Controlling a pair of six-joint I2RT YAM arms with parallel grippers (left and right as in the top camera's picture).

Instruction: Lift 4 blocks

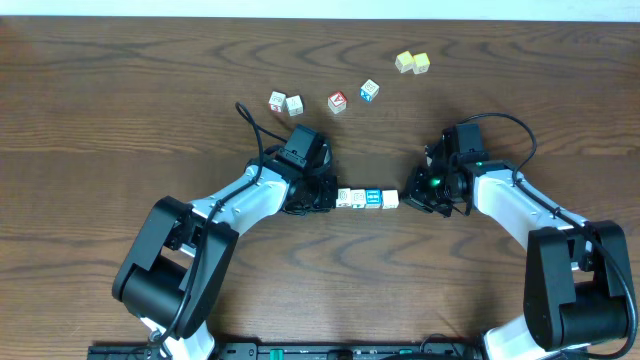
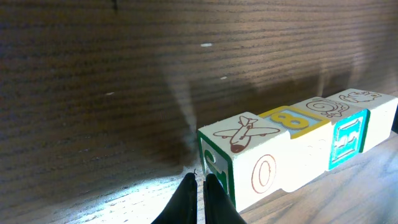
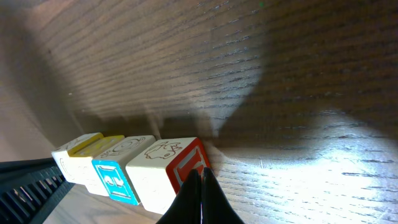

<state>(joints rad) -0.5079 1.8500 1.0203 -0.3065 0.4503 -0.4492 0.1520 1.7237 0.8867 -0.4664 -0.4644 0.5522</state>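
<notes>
Four small printed blocks (image 1: pixel 367 198) sit end to end in a straight row at the middle of the wooden table (image 1: pixel 120 110). They are cream cubes with an airplane drawing, a yellow-framed 8, a bright cyan face and a red-framed face. The left gripper (image 1: pixel 332 195) and the right gripper (image 1: pixel 408 200) each have their fingers pinched together. One meets each end of the row.
</notes>
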